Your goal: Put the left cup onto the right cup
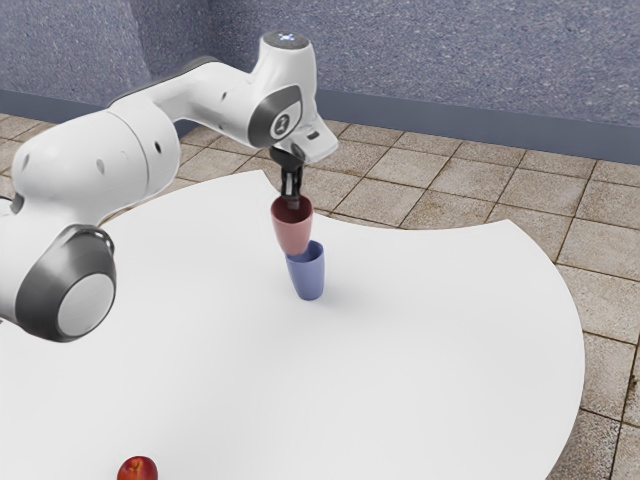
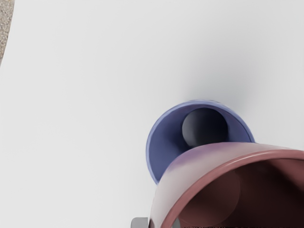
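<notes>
Red cup (image 1: 291,228), seemingly between fingers (image 1: 289,184), partly hiding mouth of blue cup (image 1: 306,275).

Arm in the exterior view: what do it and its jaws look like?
The arm is white, with rounded links and grey circular joint caps, one bearing a small dark marking. The jaws are slim and black.

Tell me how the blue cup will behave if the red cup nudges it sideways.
The blue cup narrows toward its base, so a nudge near the rim would probably tip it. It is empty, so likely light and apt to slide on the smooth table. It looks stiff: its rim is evenly round.
</notes>
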{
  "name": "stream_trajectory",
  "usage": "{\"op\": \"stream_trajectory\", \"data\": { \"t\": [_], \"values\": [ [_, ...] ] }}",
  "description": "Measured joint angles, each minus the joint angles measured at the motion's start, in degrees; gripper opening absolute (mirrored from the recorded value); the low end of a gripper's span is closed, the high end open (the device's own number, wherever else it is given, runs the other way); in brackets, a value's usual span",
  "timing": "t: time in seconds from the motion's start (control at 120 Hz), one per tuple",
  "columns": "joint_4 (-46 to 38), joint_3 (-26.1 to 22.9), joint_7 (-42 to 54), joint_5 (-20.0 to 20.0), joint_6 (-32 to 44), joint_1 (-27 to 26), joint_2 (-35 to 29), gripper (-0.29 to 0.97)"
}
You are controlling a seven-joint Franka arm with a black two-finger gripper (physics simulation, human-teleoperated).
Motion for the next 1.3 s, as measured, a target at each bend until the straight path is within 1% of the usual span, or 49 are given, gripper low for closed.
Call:
{"op": "stream_trajectory", "data": {
  "t": [0.325,0.733,0.892,0.992,1.125,1.242,1.3],
  "values": [
    [2.3,-0.9,0.6,0.3,0.0,0.0,2.2,-0.11],
    [2.5,-0.9,1.0,0.1,1.3,0.4,4.2,-0.11],
    [2.5,-0.7,1.6,-0.6,1.2,0.6,4.1,0.25],
    [2.5,-0.6,1.9,-0.7,1.1,0.7,4.0,0.41],
    [2.5,-0.6,2.2,-0.8,1.1,0.6,4.1,0.54],
    [2.1,-0.2,2.4,-1.0,0.8,0.3,3.6,0.6],
    [0.7,0.0,2.5,-1.3,0.2,0.1,2.2,0.62]
  ]
}}
